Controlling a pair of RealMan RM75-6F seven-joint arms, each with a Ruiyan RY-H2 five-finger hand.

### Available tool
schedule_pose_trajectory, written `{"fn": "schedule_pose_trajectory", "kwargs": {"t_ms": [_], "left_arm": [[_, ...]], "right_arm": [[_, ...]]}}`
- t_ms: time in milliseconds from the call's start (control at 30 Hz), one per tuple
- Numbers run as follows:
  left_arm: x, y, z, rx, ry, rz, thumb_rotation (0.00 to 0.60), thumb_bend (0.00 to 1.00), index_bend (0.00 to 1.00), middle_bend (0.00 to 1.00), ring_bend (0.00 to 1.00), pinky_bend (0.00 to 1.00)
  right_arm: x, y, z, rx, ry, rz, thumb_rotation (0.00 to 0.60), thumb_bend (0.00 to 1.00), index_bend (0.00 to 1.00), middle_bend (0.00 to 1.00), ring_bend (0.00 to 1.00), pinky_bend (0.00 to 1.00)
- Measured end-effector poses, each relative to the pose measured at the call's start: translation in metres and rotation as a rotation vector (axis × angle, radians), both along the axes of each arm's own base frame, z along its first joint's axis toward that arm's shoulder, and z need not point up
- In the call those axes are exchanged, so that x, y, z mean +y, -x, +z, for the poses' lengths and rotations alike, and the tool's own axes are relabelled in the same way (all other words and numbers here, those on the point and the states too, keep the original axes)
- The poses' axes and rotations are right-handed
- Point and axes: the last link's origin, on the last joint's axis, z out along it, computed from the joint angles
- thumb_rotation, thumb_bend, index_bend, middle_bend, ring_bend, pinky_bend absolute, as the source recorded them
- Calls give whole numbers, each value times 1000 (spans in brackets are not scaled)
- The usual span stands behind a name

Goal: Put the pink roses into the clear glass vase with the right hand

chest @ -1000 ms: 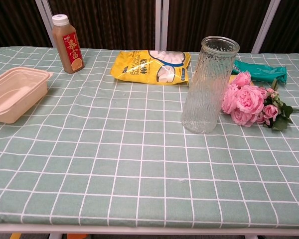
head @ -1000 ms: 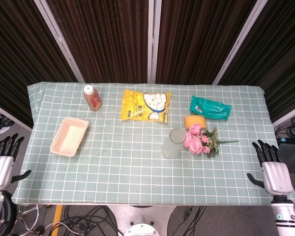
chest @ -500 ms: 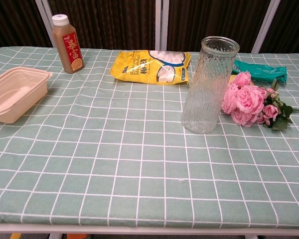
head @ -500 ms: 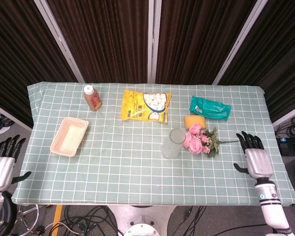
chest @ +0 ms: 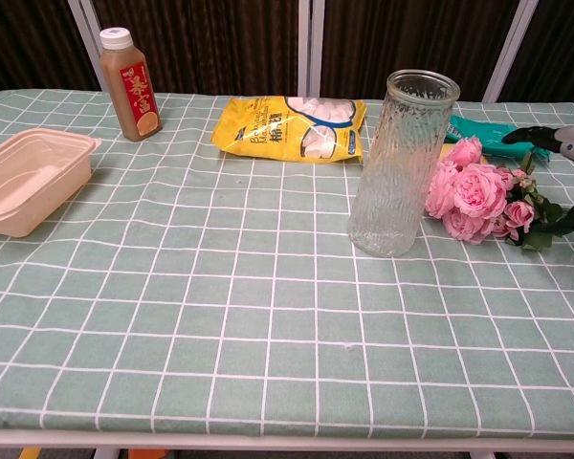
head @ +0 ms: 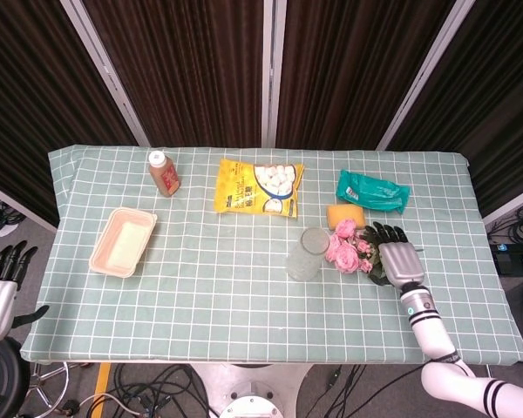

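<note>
The robot's left hand hangs off the near left corner of the table, fingers spread and holding nothing. The green-and-white checked tablecloth covers the whole table. On the right, the robot's right hand lies over the stem end of the bunch of pink roses with green leaves, fingers spread and not closed on anything; whether it touches the stems cannot be told from either view. The roses lie flat on the cloth, heads pointing left, just beside the right of the tall ribbed clear glass vase, which stands upright and empty.

Handling judgement: the bunch looks light and soft, its blooms easily crushed, its thin stems apt to slip or splay. The hold belongs on the gathered stems and leaves at the right end, clear of the flower heads, so the stems can be tipped down into the vase mouth. The vase is fragile and narrow-based; a knock could topple it.

At the left sits a beige plastic open food box. Just beyond the roses lies a yellow sponge block, then a crumpled teal plastic packet. Farther still are a yellow snack bag printed with white balls and a brown drink bottle with white cap.
</note>
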Motion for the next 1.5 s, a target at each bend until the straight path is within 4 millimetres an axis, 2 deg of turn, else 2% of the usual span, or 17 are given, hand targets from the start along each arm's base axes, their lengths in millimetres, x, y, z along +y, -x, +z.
{"fn": "schedule_pose_trajectory", "kwargs": {"t_ms": [267, 600, 767, 1000, 1133, 1267, 1333, 1500], "left_arm": [[-2, -3, -3, -14, 12, -17, 600, 86, 74, 0, 0, 111], [-2, -1, -4, -20, 16, -9, 600, 86, 74, 0, 0, 111], [-2, 1, -3, -20, 15, -6, 600, 86, 75, 0, 0, 111], [-3, 5, -2, -26, 10, 8, 600, 86, 74, 0, 0, 111], [-3, 6, -1, -25, 9, 13, 600, 86, 74, 0, 0, 111], [-3, 7, -1, -26, 8, 15, 600, 86, 74, 0, 0, 111], [-3, 7, -1, -26, 9, 15, 600, 86, 74, 0, 0, 111], [-3, 7, -1, -25, 12, 16, 600, 86, 74, 0, 0, 111]], "right_arm": [[-16, -8, -12, 20, -28, 1, 600, 101, 0, 0, 0, 0], [-15, -8, -31, 25, -69, -15, 600, 102, 0, 20, 0, 0], [-18, -6, -35, 44, -57, -18, 600, 125, 0, 121, 0, 0], [-21, -6, -41, 56, -13, -10, 600, 164, 6, 334, 16, 0], [-21, -5, -43, 66, -6, -6, 600, 203, 105, 433, 93, 0], [-21, -5, -42, 59, 10, -3, 600, 229, 320, 475, 140, 0], [-21, -5, -40, 52, 24, 3, 600, 241, 392, 489, 155, 0], [-19, -7, -29, 26, 72, 27, 600, 247, 416, 501, 167, 0]]}}
